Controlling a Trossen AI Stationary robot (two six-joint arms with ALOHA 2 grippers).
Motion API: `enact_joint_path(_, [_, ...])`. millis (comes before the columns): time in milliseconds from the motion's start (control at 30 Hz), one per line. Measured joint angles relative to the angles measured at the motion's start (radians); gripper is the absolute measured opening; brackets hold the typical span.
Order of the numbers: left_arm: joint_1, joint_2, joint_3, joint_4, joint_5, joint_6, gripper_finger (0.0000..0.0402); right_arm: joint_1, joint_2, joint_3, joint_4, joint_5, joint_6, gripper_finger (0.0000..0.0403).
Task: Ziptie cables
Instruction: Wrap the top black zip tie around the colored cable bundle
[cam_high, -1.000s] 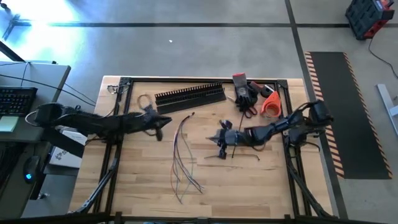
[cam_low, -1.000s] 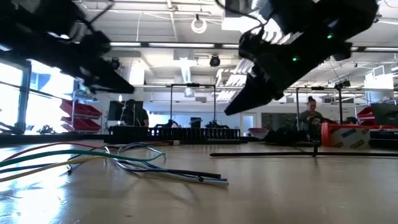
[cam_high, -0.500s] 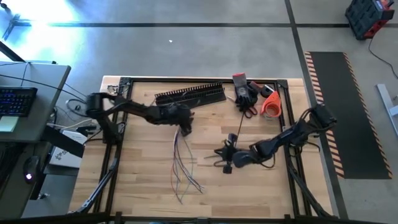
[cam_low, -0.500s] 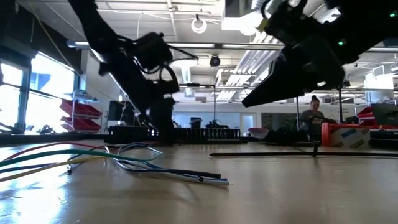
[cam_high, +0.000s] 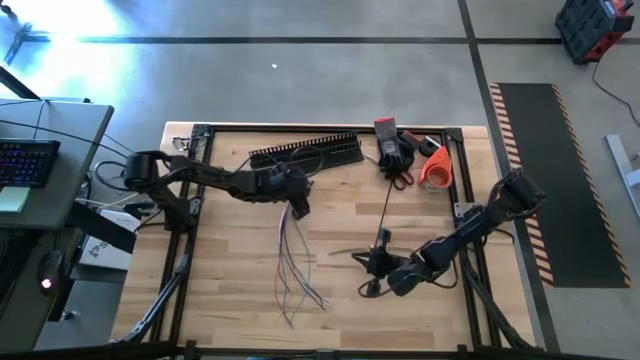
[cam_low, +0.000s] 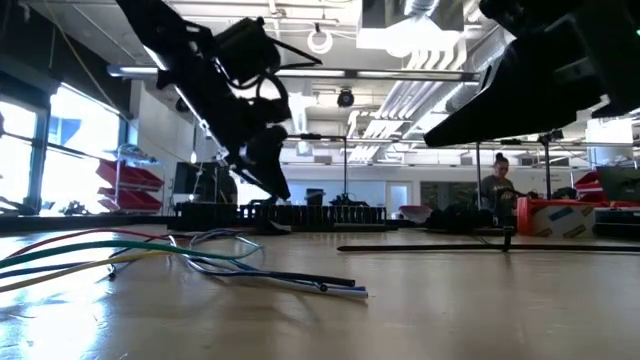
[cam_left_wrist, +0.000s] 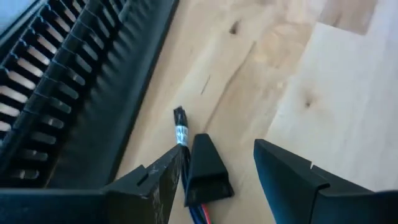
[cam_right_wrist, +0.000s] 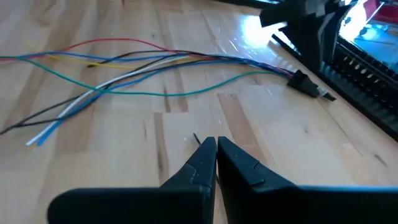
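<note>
Right gripper (cam_right_wrist: 216, 163) sits low over bare table (cam_high: 340, 300) with its fingers pinched together, holding nothing. Further back, the cables (cam_high: 292, 262) fan out loose, bunched end under the left gripper (cam_left_wrist: 214, 177), whose fingers are spread around it. I'd close there, right by the black duct (cam_high: 305, 152).

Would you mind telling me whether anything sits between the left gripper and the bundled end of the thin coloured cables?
Nothing visible does. The left gripper is open right at the bound end of the thin coloured cables, its fingers on either side. The black slotted duct lies beside it, not between.
</note>
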Motion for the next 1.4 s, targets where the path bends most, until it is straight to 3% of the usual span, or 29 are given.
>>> enact_joint_path(133, [0.044, 0.026, 0.000, 0.009, 0.082, 0.028, 0.0177, 0.005, 0.000, 0.000, 0.008, 0.008, 0.011, 0.0000])
enact_joint_path(367, [0.067, 0.158, 0.003, 0.008, 0.017, 0.045, 0.0172, 0.019, 0.000, 0.000, 0.028, -0.012, 0.043, 0.0000])
enact_joint_path(500, [0.046, 0.177, 0.004, 0.007, -0.008, 0.025, 0.0122, 0.046, 0.000, 0.000, 0.042, -0.002, 0.039, 0.0000])
enact_joint_path(667, [-0.018, 0.101, -0.005, -0.033, -0.116, 0.058, 0.0014, 0.071, 0.000, 0.000, 0.044, 0.041, 0.039, 0.0000])
enact_joint_path(800, [-0.075, -0.026, -0.002, -0.056, -0.200, 0.053, 0.0007, 0.077, 0.000, 0.000, 0.042, 0.071, 0.040, 0.0000])
enact_joint_path(967, [-0.149, -0.207, -0.002, -0.141, -0.220, 0.012, 0.0002, 0.075, 0.000, 0.000, 0.034, 0.071, 0.042, 0.0000])
enact_joint_path(1067, [-0.159, -0.275, -0.002, -0.180, -0.138, 0.002, 0.0000, 0.073, 0.000, 0.000, 0.036, 0.072, 0.037, 0.0000])
enact_joint_path(1200, [-0.154, -0.268, -0.002, -0.150, 0.085, 0.018, 0.0000, 0.071, 0.000, 0.000, 0.033, 0.072, 0.039, 0.0000])
enact_joint_path(1400, [-0.177, -0.144, -0.001, 0.206, 0.318, 0.011, 0.0000, 0.082, 0.000, 0.000, 0.031, 0.078, 0.033, 0.0000])
